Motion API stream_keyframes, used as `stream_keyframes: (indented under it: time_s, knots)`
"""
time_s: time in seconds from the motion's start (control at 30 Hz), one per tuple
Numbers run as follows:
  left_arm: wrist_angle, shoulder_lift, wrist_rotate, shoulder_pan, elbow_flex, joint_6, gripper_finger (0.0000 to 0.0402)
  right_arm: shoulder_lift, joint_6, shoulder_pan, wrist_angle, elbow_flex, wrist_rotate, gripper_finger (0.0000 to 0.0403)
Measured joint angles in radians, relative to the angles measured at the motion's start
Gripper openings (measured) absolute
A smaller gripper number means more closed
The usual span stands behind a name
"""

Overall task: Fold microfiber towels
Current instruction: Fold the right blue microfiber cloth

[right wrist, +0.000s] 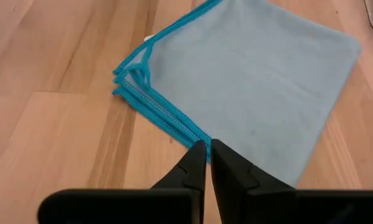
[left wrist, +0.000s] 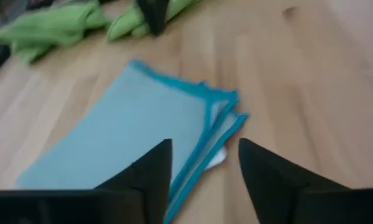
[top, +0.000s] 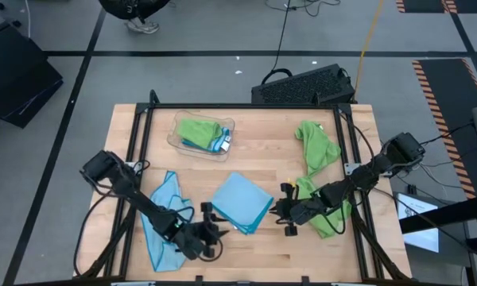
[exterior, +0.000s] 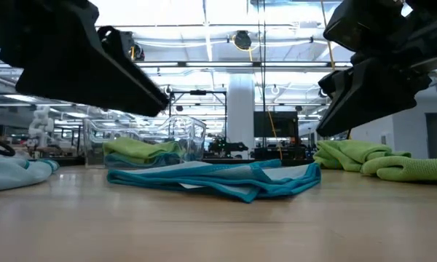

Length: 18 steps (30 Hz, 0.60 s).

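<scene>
Left gripper (top: 215,231) jaws apart, right gripper (top: 285,210) jaws together, flanking one folded blue towel (top: 242,202).

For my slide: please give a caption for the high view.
Folded blue towel lies between the open left tool and shut right tool.

In the low view both arms are cut off by the top edge, but both grippers' fingertips are seen there. The folded blue towel (right wrist: 248,81) is cut by the right wrist picture's upper edge, and its lower layers are hidden beneath the top layer. In the high view the contents of the clear plastic tray (top: 175,137) are too small to be told apart fully, and the green towels (top: 318,147) are partly covered by the right arm.
</scene>
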Motion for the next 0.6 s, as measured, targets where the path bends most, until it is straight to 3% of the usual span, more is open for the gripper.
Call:
stream_keyframes:
  time_s: [0.3,0.5,0.6]
  knots:
    - [-0.032,0.165,0.074,0.070,0.175,0.189,0.0270,0.000,-0.010,0.000,0.000,0.000,-0.001,0.0018]
    - [-0.291,0.209,0.194,0.150,0.309,0.178,0.0271,0.000,-0.008,0.001,-0.001,-0.009,-0.029,0.0018]
    - [-0.315,0.218,0.259,0.175,0.329,0.195,0.0260,0.000,-0.008,0.001,-0.001,-0.023,-0.030,0.0018]
